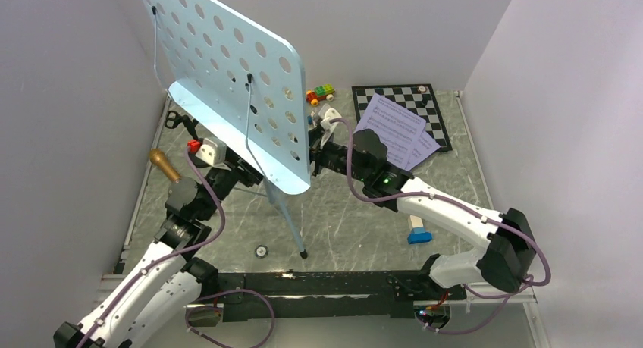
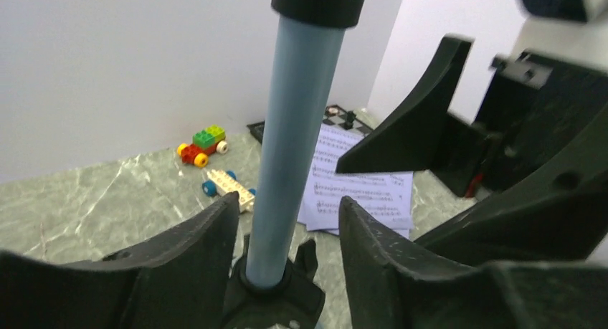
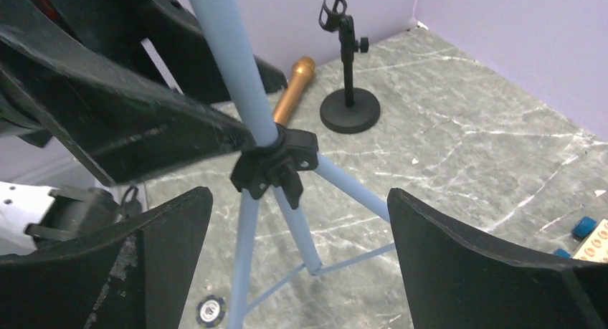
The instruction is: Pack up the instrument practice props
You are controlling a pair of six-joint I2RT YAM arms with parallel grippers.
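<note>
**Top external view: both end effectors open at the music stand's pole**

Top external view shows the light-blue music stand [image 1: 227,83] upright on its tripod near the middle of the counter [image 1: 364,219], its hole-punched desk tilted and hiding much of both end effectors. Both arms reach in to the pole below the desk, one from each side.

From the left wrist, the left end effector [image 2: 287,203] is open. Its two fingers [image 2: 193,257] stand on either side of the pole just above the black tripod hub [image 3: 276,160], with a gap on each side, so it holds nothing.

From the right wrist, the right end effector [image 3: 300,196] is spread wide and also holds nothing. The hub and the tripod legs sit in the space between its fingers without touching them.

The sheet-music pages [image 1: 390,128] lie flat to the right of the stand, partly on the counter and partly over the chessboard [image 1: 413,98] at the back.

The gold-brown microphone [image 1: 165,166] lies on the counter at the left edge. The small black mic stand [image 3: 349,107] is upright on its round base just beyond it.

A toy brick car [image 1: 320,95] sits by the back wall, between the music stand's desk and the chessboard.
</note>
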